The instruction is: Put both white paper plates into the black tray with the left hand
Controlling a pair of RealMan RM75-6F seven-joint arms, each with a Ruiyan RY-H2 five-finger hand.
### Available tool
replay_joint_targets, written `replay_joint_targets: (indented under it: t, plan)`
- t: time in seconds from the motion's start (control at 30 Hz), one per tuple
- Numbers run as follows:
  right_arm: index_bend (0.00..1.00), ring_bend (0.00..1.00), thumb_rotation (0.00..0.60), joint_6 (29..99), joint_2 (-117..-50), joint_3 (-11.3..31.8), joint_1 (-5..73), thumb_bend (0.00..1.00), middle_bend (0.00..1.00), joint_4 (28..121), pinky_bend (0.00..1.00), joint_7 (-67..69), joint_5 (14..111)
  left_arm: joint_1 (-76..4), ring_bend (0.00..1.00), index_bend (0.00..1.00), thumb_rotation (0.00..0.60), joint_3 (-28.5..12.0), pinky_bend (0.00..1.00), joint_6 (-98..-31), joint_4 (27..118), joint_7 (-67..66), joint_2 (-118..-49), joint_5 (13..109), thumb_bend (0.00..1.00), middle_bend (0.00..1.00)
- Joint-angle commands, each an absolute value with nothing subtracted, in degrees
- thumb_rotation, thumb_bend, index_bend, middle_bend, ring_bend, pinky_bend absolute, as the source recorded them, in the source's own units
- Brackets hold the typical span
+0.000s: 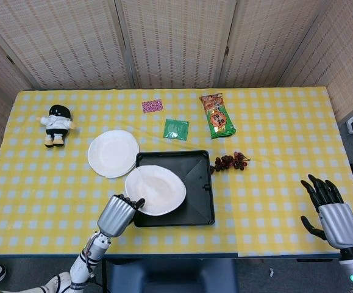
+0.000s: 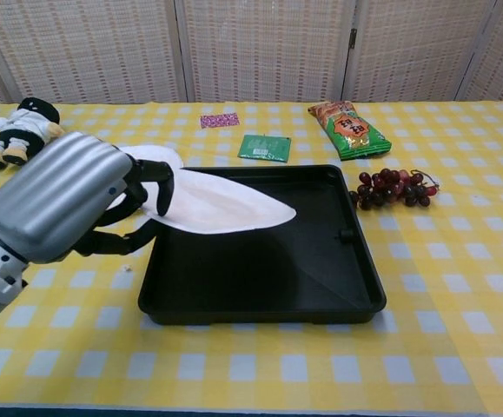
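My left hand (image 1: 119, 214) (image 2: 64, 206) pinches the near edge of a white paper plate (image 1: 156, 190) (image 2: 225, 204) and holds it in the air over the left half of the black tray (image 1: 197, 204) (image 2: 260, 269). The second white paper plate (image 1: 113, 153) lies flat on the cloth just left of the tray's far corner; in the chest view only a sliver of it (image 2: 155, 153) shows behind the hand. My right hand (image 1: 330, 212) hovers over the table's near right corner, fingers spread, holding nothing.
A bunch of dark grapes (image 1: 231, 162) (image 2: 392, 188) lies beside the tray's right far corner. A green packet (image 1: 176, 129), an orange-green snack bag (image 1: 217, 115) and a pink card (image 1: 152, 105) lie further back. A plush doll (image 1: 56, 124) sits at far left.
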State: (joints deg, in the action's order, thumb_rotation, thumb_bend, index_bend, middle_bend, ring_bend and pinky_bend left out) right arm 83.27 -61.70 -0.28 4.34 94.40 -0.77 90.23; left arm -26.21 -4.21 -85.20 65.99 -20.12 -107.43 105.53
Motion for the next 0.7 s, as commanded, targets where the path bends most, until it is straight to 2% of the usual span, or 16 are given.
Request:
replay_joint_targets:
  t: [0.03,0.3,0.7]
  plan:
    - [0.0,0.0,0.6,83.4,-61.5,-0.3,4.1,0.37,0.0,94.3,0.0,-0.5,89.9,-27.7,1.0,0.63,0.6,-4.9,1.0,-83.7,64.6,-20.1,-109.4,104.7,0.5,1.0]
    - [0.0,0.0,0.6,84.7,-60.3,-0.7,2.6,0.37,0.0,94.3,0.0,1.3,89.3,-30.5,1.0,0.63,0.6,-5.8,1.0,-80.5,59.9,-18.2,-113.5,102.1,0.5,1.0]
    - [0.0,0.0,0.6,84.1,-59.5,-0.6,1.8,0.37,0.0,93.6,0.0,2.6,87.4,-33.4,1.0,0.63,0.6,-6.1,1.0,-79.9,52.7,-13.9,-117.6,100.2,0.5,1.0]
